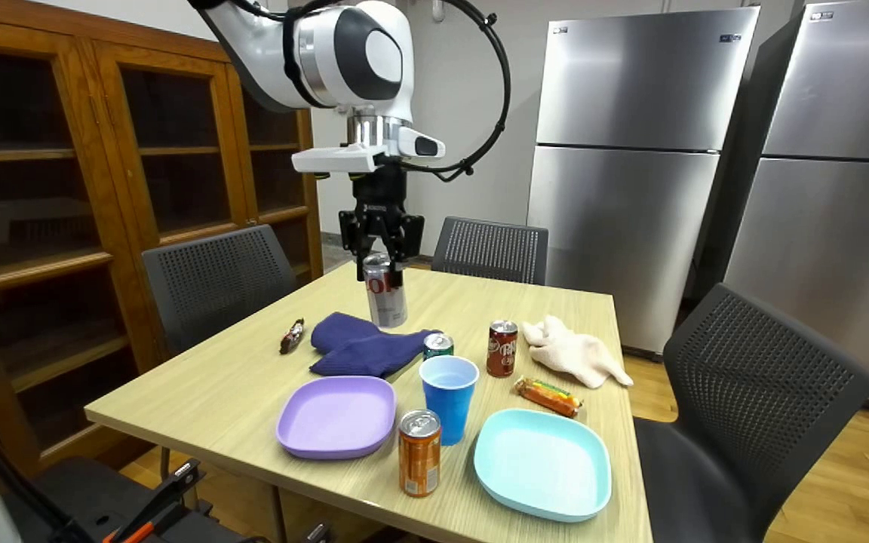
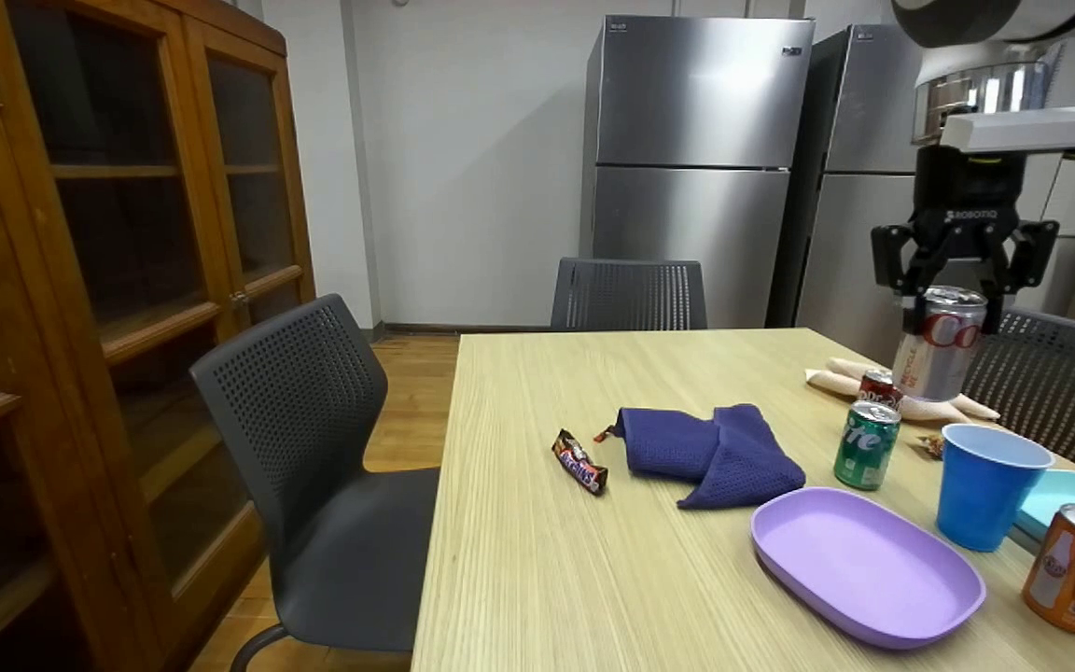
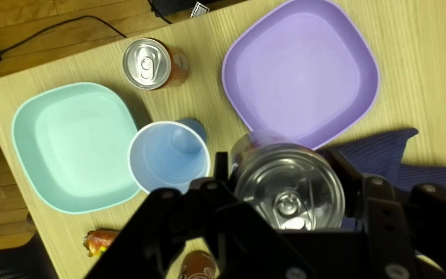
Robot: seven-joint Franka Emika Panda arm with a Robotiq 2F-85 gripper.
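My gripper [image 2: 954, 319] is shut on a silver can [image 2: 941, 353] with red lettering, a finger on either side near its top. In both exterior views the can hangs nearly upright, raised above the table. Its lid [image 3: 289, 190] shows between the jaws in the wrist view, where it overlaps a corner of the purple plate [image 3: 300, 73]. A blue cup [image 3: 168, 155] stands to the left of the jaws there, and a navy cloth [image 3: 378, 155] lies to the right. The green can [image 2: 867, 446] is on the table, seen in both exterior views but not in the wrist view.
On the table [image 1: 216, 385] also stand an orange can [image 1: 419, 452] and a dark red can [image 1: 502, 348]. A turquoise plate [image 1: 542, 464], an orange-wrapped snack [image 1: 549, 397], a pale cloth [image 1: 574, 351] and a dark candy bar [image 2: 580, 462] lie around them. Chairs [image 1: 751, 407] surround the table.
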